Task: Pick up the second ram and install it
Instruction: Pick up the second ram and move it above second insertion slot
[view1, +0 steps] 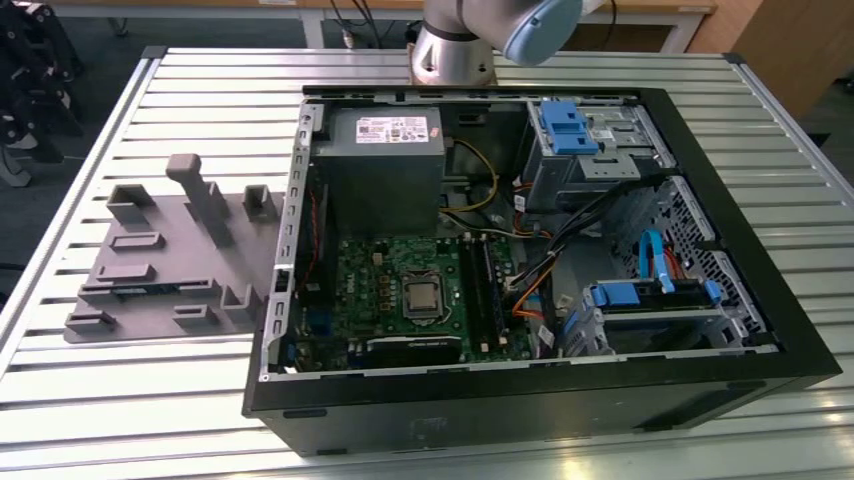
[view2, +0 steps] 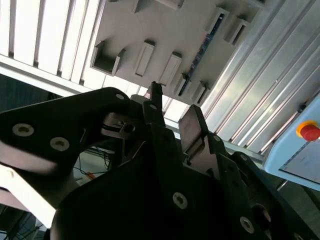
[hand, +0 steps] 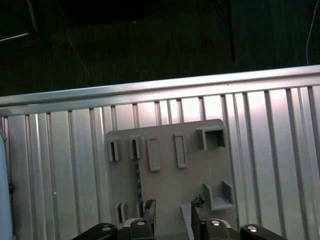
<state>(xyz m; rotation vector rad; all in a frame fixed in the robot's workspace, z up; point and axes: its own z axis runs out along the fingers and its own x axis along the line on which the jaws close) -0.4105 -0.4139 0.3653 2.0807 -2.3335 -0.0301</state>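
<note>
Ribbed metal table (view1: 80, 400), dark floor (hand: 150, 40), wooden cabinet (view1: 794, 45) behind

Table (view1: 160, 100): silver metal, ribbed in parallel slats, with pale stripes of glare.
Tray (view1: 147, 270): plain matte grey all over.
Second ram (hand: 137, 172): thin dark strip with blue-green flecks, seen edge-on.
Computer case (view1: 534, 410): black shell, bare grey metal inside.
Power supply (view1: 380, 170): grey box with a white label.
Motherboard (view1: 387, 270): green, dotted with dark parts.
Processor (view1: 423, 296): silver square in a dark frame.
Drive clips (view1: 567, 125): bright blue.
Flat cable (view1: 654, 262): blue.
Thin wires (view1: 470, 165): yellow.
Arm (view1: 454, 50): silver, with a pale blue cap.
Gripper (view2: 173, 102): black, studded with silver screw heads.
Button (view2: 310, 131): red on a yellow collar, set in a pale blue housing.
</note>
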